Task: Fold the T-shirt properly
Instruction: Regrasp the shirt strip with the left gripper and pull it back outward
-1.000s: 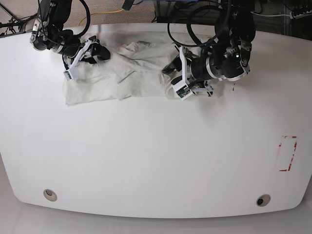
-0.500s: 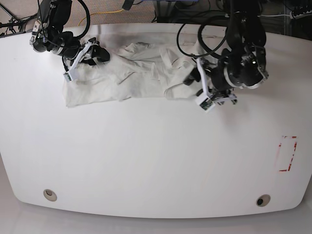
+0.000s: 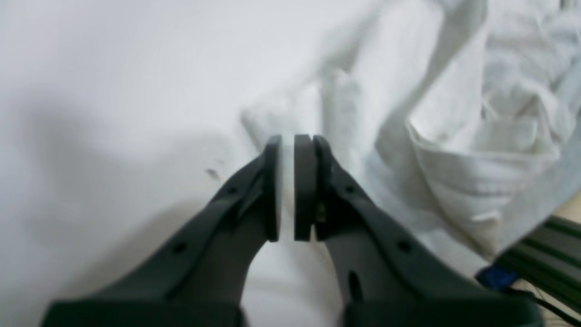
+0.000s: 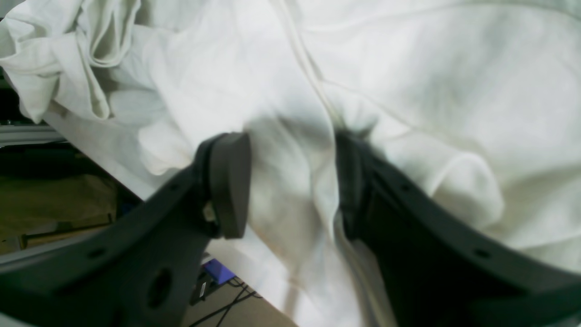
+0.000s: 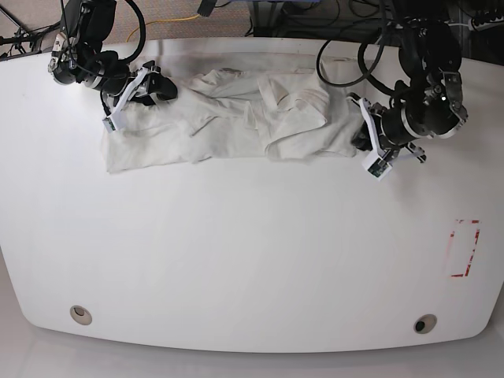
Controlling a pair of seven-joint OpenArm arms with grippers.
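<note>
The cream-white T-shirt lies crumpled in a long band along the back of the table, none of its print showing. My left gripper is at the shirt's right end. In the left wrist view this gripper has its pads almost together, a thin white strip between them, with a shirt edge running up to the tips. My right gripper rests on the shirt's back left corner. In the right wrist view its fingers stand apart astride a raised fold of the shirt.
The white table reaches forward to a curved front edge with two round holes. A red rectangular marking sits at the right. Cables and frame parts lie behind the back edge.
My left arm has travelled right from the shirt's middle to its right end and its jaws have closed there. The shirt's middle folds now show. The right arm has barely moved.
</note>
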